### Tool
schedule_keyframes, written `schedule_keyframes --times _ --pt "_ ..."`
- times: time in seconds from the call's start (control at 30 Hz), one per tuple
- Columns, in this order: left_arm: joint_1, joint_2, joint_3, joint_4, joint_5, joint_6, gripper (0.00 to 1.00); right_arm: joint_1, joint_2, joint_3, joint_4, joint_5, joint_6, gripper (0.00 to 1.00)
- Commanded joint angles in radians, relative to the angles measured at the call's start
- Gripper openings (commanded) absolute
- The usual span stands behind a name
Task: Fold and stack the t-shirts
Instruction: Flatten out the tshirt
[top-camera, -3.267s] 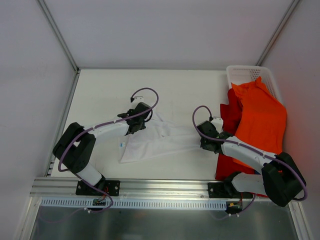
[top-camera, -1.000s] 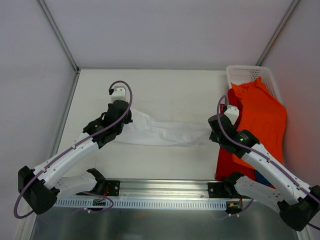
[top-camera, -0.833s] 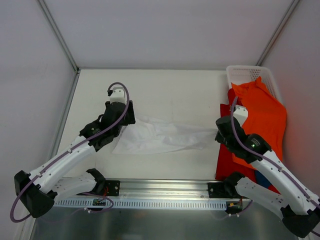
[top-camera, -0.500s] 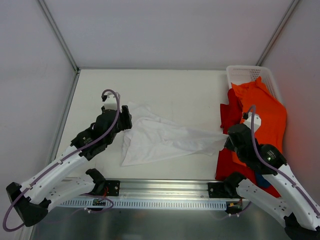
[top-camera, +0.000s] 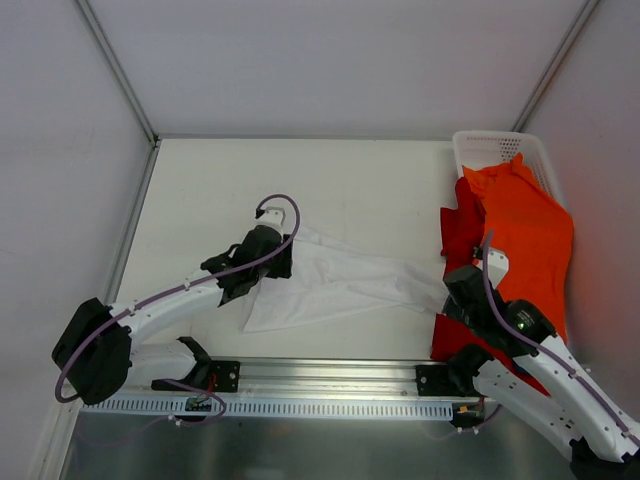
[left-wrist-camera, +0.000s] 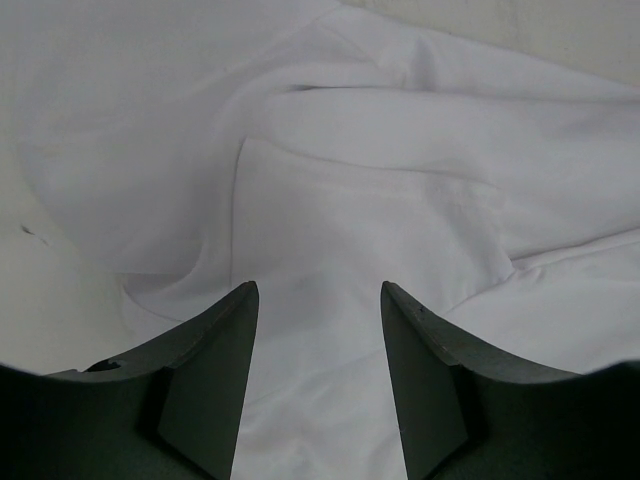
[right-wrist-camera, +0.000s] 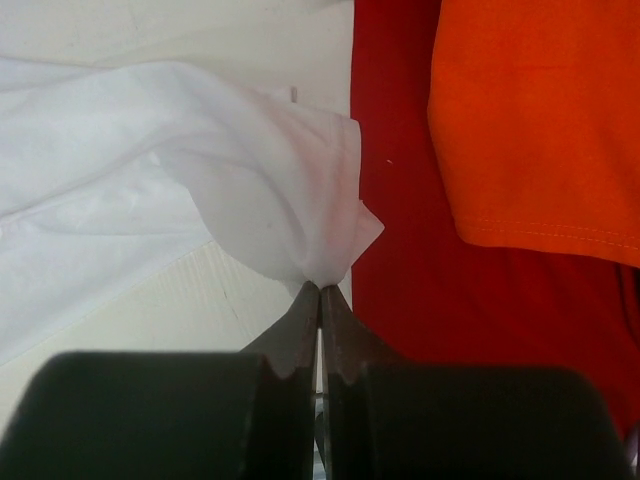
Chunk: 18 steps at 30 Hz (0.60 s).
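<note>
The white t-shirt (top-camera: 330, 282) lies crumpled across the middle of the table. It fills the left wrist view (left-wrist-camera: 350, 180). My left gripper (top-camera: 283, 258) is open, its jaws apart just over the shirt's left part (left-wrist-camera: 318, 300), holding nothing. My right gripper (top-camera: 447, 300) is shut on the white shirt's right corner (right-wrist-camera: 320, 235), pinching it at the fingertips (right-wrist-camera: 320, 288). The red t-shirt (top-camera: 458, 235) lies at the right under the orange t-shirt (top-camera: 525, 240); both show in the right wrist view, red (right-wrist-camera: 400, 220) and orange (right-wrist-camera: 540, 110).
A white mesh basket (top-camera: 492, 150) stands at the back right corner, with the orange shirt draped over its front. The metal rail (top-camera: 320, 375) runs along the near edge. Bare table (top-camera: 340, 180) lies behind the white shirt.
My left gripper has let go of the white shirt and moved right and down over it. My right gripper pulled the shirt's right corner toward the near right. The shirt spread out wider.
</note>
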Motion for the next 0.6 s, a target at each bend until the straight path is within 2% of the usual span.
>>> schedule_keyframes --times 0.0,0.4,0.57 --pt "-0.006 0.020 -0.030 0.129 0.063 -0.021 0.52 0.006 -0.039 -0.023 -0.001 -0.003 0.037 0.00" --pt "-0.006 0.137 -0.041 0.177 0.040 -0.023 0.51 0.006 -0.031 -0.078 0.038 -0.002 0.043 0.00" --pt "-0.006 0.155 -0.049 0.174 -0.067 -0.035 0.50 0.006 -0.022 -0.078 0.043 0.000 0.039 0.00"
